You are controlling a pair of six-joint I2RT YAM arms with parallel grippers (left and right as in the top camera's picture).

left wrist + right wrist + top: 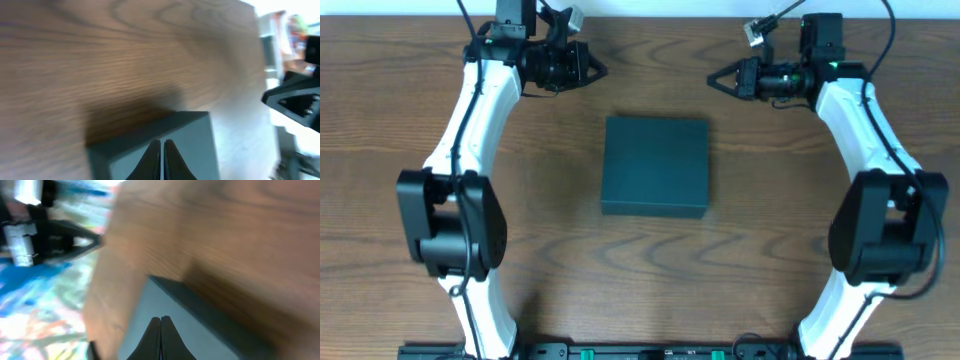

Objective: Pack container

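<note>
The container (655,165) is a dark teal-black rectangular box lying closed in the middle of the wooden table. It also shows in the left wrist view (195,145) and in the right wrist view (190,330). My left gripper (601,70) is shut and empty, held at the far left, above and to the left of the box; its closed fingertips (163,142) point over the box. My right gripper (712,80) is shut and empty at the far right, facing the left one; its fingertips (161,318) are pressed together.
The wooden table (550,250) surrounds the box. Both white arms stand at the table's sides with their bases at the near edge. The right gripper shows at the edge of the left wrist view (295,100), the left gripper in the right wrist view (75,242).
</note>
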